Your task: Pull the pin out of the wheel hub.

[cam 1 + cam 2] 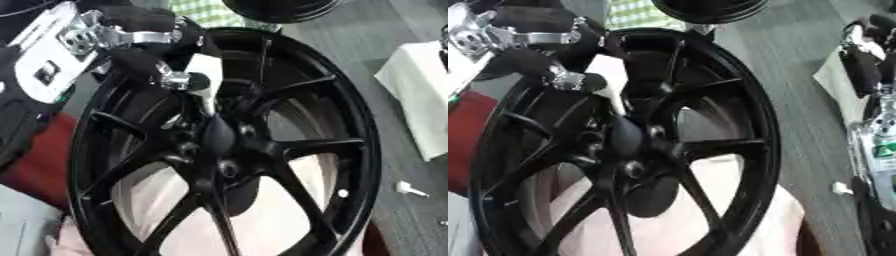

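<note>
wheel (pixel 289 145): glossy black, spoked, lying flat | left hand (pixel 179 65) curled on white pin (pixel 206 75) above hub (pixel 219 142) | right hand (pixel 864 55) (right-eye view only), fingers unclear

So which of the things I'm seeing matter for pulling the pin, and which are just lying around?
For the job:
- wheel hub, black, spoked, filling the view
- left hand, reaching in over its upper rim toward the centre
- the pin itself: white, in the left hand just above the hub

Lying about:
- small white piece on the grey floor
- white cloth at right
- second black wheel at top
- right hand, idle at right edge
</note>
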You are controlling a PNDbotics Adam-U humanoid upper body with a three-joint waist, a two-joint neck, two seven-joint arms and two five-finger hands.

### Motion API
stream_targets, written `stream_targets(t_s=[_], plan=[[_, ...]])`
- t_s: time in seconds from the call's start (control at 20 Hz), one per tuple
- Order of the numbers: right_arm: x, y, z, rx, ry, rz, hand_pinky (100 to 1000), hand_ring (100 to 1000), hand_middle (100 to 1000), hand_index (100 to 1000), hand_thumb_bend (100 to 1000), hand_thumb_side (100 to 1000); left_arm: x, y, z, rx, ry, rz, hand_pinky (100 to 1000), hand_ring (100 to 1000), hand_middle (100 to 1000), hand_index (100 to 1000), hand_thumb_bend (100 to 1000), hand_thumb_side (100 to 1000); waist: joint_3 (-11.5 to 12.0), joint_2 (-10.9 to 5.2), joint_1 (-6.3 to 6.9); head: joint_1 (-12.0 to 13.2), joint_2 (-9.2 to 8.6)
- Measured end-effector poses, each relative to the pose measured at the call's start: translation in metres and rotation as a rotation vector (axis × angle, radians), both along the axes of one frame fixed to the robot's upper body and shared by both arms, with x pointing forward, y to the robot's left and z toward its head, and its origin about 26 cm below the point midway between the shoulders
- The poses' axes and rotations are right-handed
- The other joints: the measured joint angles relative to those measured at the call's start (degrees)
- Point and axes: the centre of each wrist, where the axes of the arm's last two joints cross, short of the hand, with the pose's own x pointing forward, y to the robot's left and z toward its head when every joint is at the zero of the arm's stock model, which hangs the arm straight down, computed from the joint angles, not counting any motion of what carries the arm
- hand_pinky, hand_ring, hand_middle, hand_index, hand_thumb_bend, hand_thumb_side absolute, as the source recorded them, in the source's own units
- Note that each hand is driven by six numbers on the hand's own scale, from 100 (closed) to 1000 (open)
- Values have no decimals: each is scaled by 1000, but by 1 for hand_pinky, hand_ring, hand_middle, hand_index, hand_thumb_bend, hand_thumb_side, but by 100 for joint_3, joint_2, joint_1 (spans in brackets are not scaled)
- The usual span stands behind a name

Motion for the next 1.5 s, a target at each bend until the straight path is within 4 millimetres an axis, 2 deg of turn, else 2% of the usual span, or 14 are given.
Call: stream_targets(t_s=[0.35,0.65,0.8,0.95,1.05,1.15,1.2,1.3,1.45,1.5], plan=[[1,2,0,-4,1,10,870,961,739,844,100,543,3,0,-6,7,-4,6,836,851,710,858,289,915,-22,0,0,26,-2],[1,2,1,-5,1,13,871,962,742,844,100,543,3,-2,-7,-9,14,-8,799,813,657,819,190,786,-25,0,0,30,-2],[1,2,1,-5,1,14,871,962,743,845,100,543,3,-3,-8,-17,27,-11,788,795,626,804,115,756,-25,0,0,30,-2],[1,2,1,-5,1,14,872,962,743,845,100,543,3,-6,-9,-30,48,-23,772,765,580,726,100,742,-25,0,0,31,-2],[1,2,1,-5,2,15,872,962,743,845,100,543,3,-6,-9,-41,65,-28,752,727,529,642,100,695,-26,0,0,31,-2],[1,3,1,-6,2,16,872,962,744,845,100,543,3,-6,-9,-56,90,-36,736,699,503,597,100,665,-26,0,0,31,-1],[1,3,1,-6,3,17,872,962,744,845,100,543,3,-6,-9,-64,103,-39,717,674,483,576,100,615,-26,0,0,31,-1],[1,3,0,-7,6,19,872,962,744,845,100,543,2,-6,-9,-78,133,-45,680,625,442,544,100,440,-24,0,0,31,0],[1,4,0,-7,9,20,872,962,744,845,100,543,1,-7,-7,-87,178,-46,636,575,383,491,100,260,-16,0,0,32,4],[1,3,0,-7,10,19,872,962,744,845,100,544,1,-7,-7,-88,194,-45,629,567,370,480,100,260,-11,0,0,32,7]])
